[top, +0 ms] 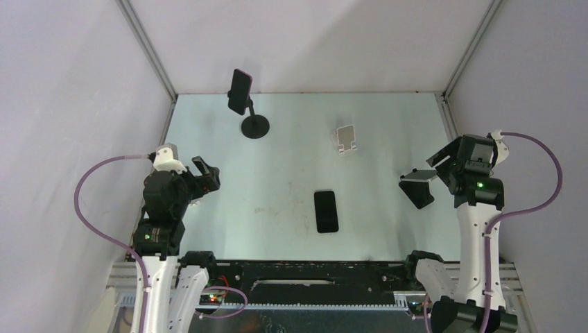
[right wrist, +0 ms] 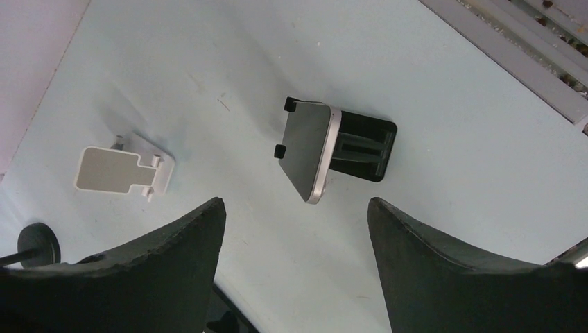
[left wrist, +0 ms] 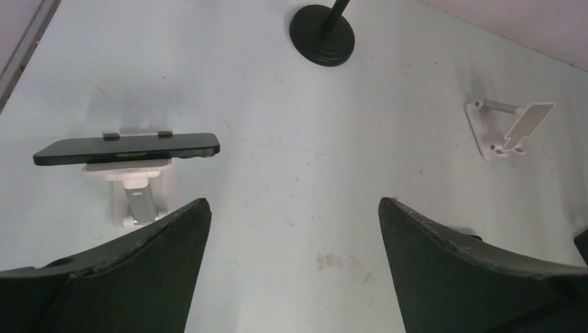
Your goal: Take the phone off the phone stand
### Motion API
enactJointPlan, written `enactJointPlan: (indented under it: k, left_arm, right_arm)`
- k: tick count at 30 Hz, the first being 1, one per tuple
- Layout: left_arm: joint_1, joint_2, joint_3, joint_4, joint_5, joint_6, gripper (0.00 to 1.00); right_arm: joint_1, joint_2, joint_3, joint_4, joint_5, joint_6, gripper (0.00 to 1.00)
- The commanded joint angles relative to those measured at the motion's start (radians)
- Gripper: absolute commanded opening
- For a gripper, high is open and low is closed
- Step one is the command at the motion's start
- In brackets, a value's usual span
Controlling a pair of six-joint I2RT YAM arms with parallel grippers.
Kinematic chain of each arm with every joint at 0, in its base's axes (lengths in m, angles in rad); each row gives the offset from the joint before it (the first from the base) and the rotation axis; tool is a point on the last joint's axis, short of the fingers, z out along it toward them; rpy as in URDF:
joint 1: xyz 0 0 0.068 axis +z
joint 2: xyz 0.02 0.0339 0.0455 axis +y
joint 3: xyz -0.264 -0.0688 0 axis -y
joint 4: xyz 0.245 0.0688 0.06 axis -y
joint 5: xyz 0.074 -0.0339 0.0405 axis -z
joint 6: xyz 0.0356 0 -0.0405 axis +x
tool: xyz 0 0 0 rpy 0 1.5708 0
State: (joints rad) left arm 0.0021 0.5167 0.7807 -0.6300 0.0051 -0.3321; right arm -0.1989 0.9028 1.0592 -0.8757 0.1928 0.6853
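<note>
A silver-edged phone (right wrist: 310,149) leans on a small black phone stand (right wrist: 364,146) at the table's right side (top: 418,186). My right gripper (right wrist: 296,201) hovers just short of it, open, with nothing between the fingers; in the top view the gripper (top: 440,166) sits right beside that phone. A second dark phone (left wrist: 128,148) lies crosswise on a white stand (left wrist: 135,201), beneath my left gripper (left wrist: 292,201). That gripper is wide open. A third phone (top: 240,91) is clamped on a tall stand with a round base (top: 255,127) at the back.
An empty white stand (top: 346,139) sits mid-back. A black phone (top: 326,211) lies flat near the table's middle front. Walls close in the table on the left, back and right. A black rail (top: 305,274) runs along the near edge between the arm bases.
</note>
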Motion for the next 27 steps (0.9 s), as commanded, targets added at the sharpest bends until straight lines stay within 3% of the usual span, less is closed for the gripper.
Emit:
enactJointPlan:
  k: [1, 10, 27]
  left_arm:
    - [-0.005, -0.008, 0.0, 0.028, 0.001, 0.01, 0.98]
    - [-0.005, -0.012, 0.0, 0.026, -0.002, 0.01, 0.98]
    - [-0.005, -0.027, 0.0, 0.023, -0.002, 0.008, 0.98]
  right_arm:
    - [-0.051, 0.016, -0.01, 0.055, -0.069, -0.013, 0.77]
    - [-0.149, 0.08, -0.059, 0.117, -0.21, -0.011, 0.68]
    - [-0.235, 0.198, -0.11, 0.213, -0.301, 0.005, 0.53]
